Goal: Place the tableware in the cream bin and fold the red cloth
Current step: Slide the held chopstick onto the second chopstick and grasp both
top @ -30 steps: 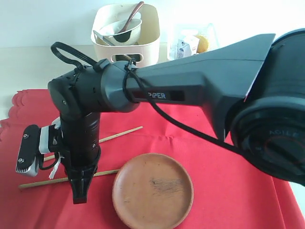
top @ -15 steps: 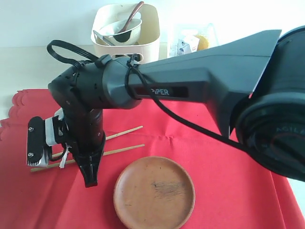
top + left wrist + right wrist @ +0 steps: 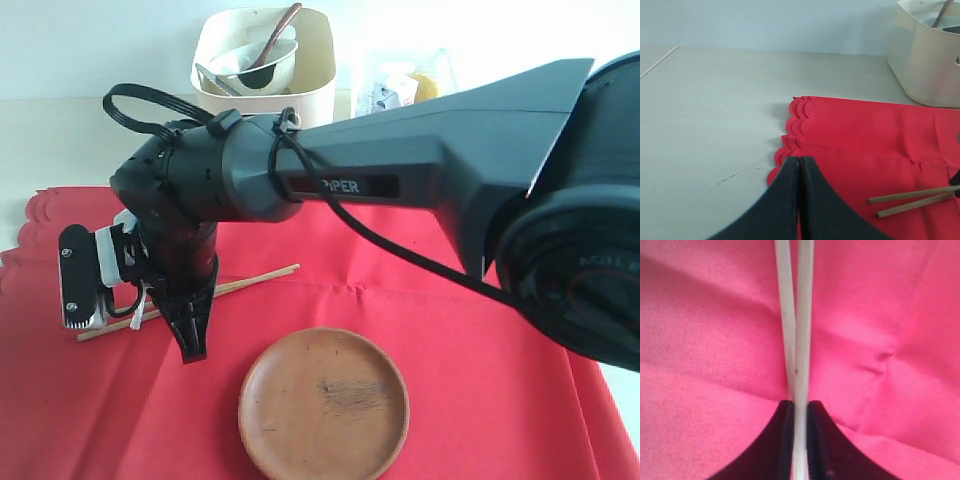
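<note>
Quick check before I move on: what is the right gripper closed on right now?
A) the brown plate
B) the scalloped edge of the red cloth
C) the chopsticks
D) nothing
C: in the right wrist view the right gripper has its jaws closed on the chopsticks, which run into the gap between them, while the brown plate lies free on the red cloth.
</note>
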`<state>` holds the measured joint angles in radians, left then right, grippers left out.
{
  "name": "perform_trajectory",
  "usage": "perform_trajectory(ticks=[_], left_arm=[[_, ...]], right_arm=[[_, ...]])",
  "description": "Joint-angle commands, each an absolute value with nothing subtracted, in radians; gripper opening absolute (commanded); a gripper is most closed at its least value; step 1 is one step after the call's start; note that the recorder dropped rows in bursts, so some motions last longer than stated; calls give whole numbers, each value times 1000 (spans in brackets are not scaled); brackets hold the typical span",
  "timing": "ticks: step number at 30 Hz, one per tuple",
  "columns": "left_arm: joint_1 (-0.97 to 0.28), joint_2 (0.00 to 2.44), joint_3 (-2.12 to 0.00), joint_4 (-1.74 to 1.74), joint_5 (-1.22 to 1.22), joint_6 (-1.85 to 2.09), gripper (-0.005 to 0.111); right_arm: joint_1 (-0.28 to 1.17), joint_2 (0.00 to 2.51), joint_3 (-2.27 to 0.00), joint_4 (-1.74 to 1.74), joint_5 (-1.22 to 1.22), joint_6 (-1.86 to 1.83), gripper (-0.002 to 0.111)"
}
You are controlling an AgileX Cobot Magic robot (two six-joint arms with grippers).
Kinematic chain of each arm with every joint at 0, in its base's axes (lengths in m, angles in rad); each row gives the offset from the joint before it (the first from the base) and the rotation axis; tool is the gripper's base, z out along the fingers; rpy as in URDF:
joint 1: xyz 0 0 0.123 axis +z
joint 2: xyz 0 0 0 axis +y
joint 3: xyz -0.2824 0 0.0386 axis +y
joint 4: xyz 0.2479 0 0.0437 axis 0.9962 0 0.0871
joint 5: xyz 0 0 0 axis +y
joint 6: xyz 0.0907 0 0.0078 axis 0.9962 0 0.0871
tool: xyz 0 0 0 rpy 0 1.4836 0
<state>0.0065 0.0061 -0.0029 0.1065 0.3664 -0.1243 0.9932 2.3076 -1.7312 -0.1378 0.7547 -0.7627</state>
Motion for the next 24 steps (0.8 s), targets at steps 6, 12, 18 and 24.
perform_trajectory(ticks=[6,12,18,24], left_arm=[[-1,0,0,108,360,-124,0],[-1,0,0,108,360,-124,0],[-1,0,0,108,360,-124,0],[-1,0,0,108,360,-124,0]], right_arm=[[988,2318,-1729,-133,741,-756,18],[988,2318,-1729,-103,736,-758,34],[988,2320,-1729,-85,725,-758,37],[988,2361,-1729,-59,741,-758,34]])
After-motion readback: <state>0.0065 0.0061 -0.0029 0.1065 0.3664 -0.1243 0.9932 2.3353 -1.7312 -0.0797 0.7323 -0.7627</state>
